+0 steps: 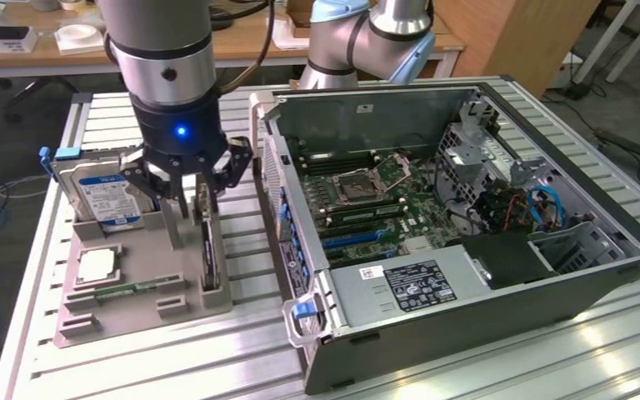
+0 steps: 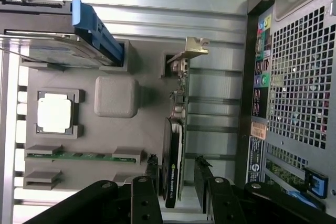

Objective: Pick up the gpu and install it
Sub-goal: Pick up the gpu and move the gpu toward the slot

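Card: thin dark circuit card standing on edge in grey plastic holder, lower left.
Gripper: black-fingered gripper, left of centre, jaws spread over the card.
Case: open black metal computer case, right.

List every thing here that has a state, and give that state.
gripper, open, fingers astride the gpu.
gpu, on edge in the holder slot, not lifted.
hard drive, upright in the holder.
processor chip, flat in its recess.
memory stick, on edge in its slot.
computer case, side panel off.
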